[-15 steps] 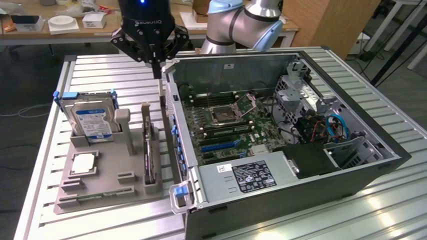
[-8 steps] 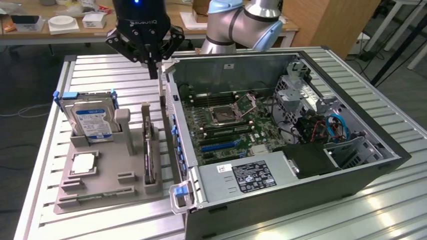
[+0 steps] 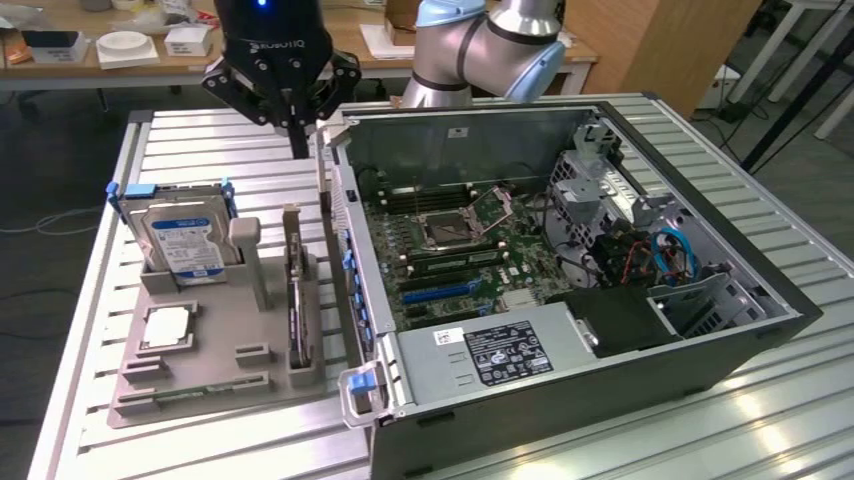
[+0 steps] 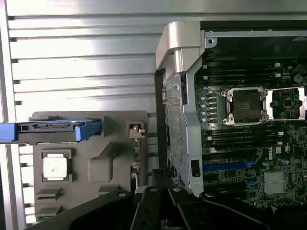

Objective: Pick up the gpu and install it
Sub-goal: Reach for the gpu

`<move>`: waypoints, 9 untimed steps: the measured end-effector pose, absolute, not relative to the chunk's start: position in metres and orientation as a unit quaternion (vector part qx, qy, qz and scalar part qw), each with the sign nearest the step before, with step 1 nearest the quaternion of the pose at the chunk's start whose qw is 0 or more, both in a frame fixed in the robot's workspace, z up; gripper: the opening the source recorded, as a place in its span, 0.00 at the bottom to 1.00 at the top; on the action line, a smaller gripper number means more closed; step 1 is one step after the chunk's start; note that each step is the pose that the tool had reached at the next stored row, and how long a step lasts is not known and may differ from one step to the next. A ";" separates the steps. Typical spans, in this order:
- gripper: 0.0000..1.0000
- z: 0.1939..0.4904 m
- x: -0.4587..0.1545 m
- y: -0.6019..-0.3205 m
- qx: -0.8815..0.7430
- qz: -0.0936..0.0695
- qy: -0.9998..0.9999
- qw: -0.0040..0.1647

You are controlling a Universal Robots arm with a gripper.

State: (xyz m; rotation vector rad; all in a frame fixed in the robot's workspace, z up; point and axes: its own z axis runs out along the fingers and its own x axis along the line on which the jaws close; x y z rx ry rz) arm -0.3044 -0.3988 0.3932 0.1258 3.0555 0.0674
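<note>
Gripper, fingers together and empty, hovered near the far edge of the tabletop. The gpu stood edge-on in its holder, apparently to offer a graspable top edge.

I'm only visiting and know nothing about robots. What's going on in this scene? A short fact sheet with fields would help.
Setting: open computer case lying on a slatted metal table
Claw: hanging above the table by the case's far corner, near the gpu
Gpu: standing on edge in the grey holder beside the case
Also in holder: hard drive, processor chip
Progress: gpu not picked up, not installed
</note>
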 end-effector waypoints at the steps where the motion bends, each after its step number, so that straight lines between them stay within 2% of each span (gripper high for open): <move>1: 0.11 0.393 -0.305 -0.399 0.041 0.022 0.998 0.041; 9: 0.11 0.393 -0.312 -0.399 0.042 0.022 0.998 0.042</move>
